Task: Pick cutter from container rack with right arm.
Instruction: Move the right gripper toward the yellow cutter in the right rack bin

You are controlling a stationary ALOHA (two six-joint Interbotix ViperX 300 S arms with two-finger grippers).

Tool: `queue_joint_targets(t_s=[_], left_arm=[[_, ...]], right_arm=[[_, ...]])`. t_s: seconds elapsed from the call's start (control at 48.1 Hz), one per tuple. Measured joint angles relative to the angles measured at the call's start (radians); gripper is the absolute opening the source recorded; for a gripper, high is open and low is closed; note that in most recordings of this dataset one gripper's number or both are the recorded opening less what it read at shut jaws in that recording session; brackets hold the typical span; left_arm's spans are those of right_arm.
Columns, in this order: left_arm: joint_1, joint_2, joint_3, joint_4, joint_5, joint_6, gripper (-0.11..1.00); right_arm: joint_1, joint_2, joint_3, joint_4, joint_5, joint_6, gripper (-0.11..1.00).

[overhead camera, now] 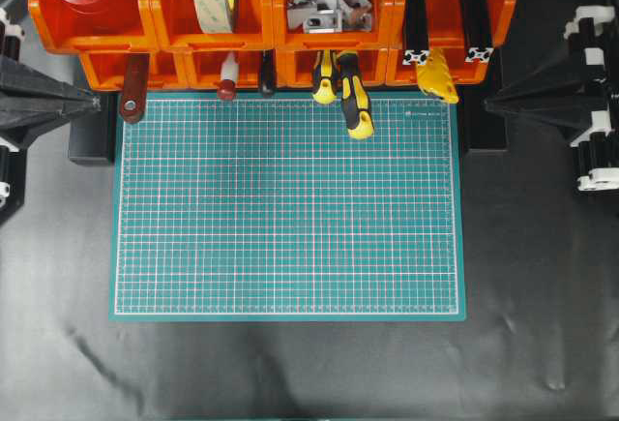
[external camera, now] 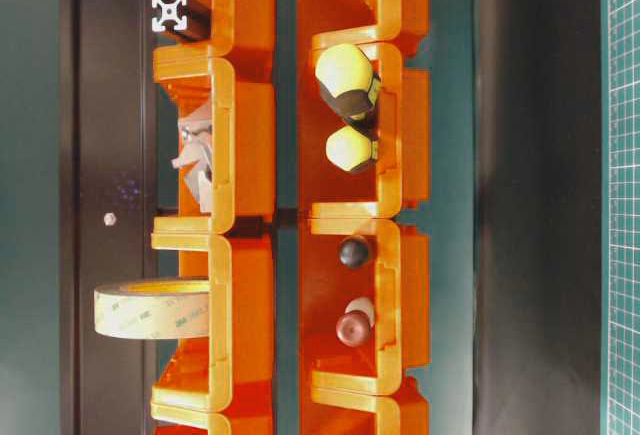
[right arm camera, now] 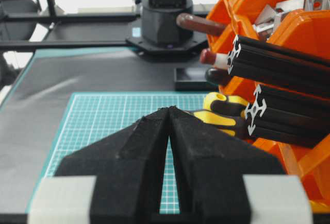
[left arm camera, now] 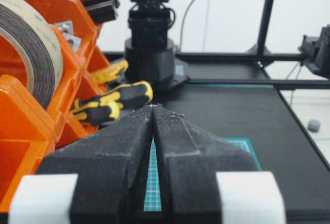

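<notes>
Two black pointed claws wait at opposite edges of the surface, each pinched closed on nothing: the right claw (overhead camera: pixel 491 102) and the left claw (overhead camera: pixel 97 102). The slim all-yellow plastic cutter (overhead camera: pixel 437 75) pokes out of the rightmost lower bin of the bright orange two-tier container rack (overhead camera: pixel 174 34), beside the yellow-and-black striped screwdriver handles (overhead camera: pixel 355 102). Best to spread the right claw early, approach the protruding end level, and pull straight outward.

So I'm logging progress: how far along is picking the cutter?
Nothing looks done yet. The yellow cutter sits in the lower right bin of the container rack. The right gripper is shut and empty, parked at the mat's right edge; the left gripper likewise at the left. Reaching, grasping and lifting are all left.
</notes>
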Motion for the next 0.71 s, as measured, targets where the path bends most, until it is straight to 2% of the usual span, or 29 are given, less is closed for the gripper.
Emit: queue_joint_targets(t_s=[0.062,0.125,0.27,0.416,0.52,0.707], left_arm=[[-0.002,-0.002,-0.003,0.005,0.008,-0.006,0.02],[-0.026,-0.014,-0.052,0.017,0.072,-0.041,0.00],[-0.052,-0.051,-0.144,0.029,0.225,-0.072,0.00],[-0.060,-0.072,-0.183,0.031,0.284,-0.086,0.00],[-0.077,-0.086,-0.218,0.031,0.331,-0.087,0.00],[-0.086,-0.086,-0.247,0.031,0.426,-0.095,0.00]], right_arm=[[0.006,0.000,0.000,0.003,0.000,0.006,0.04],[0.035,0.000,-0.008,0.009,0.018,0.018,-0.01],[0.101,0.000,-0.049,0.011,0.160,0.057,-0.01],[0.166,0.002,-0.124,0.011,0.302,0.072,-0.01],[0.186,0.012,-0.199,0.012,0.390,0.095,-0.01],[0.215,0.069,-0.319,0.003,0.563,0.098,-0.01]])
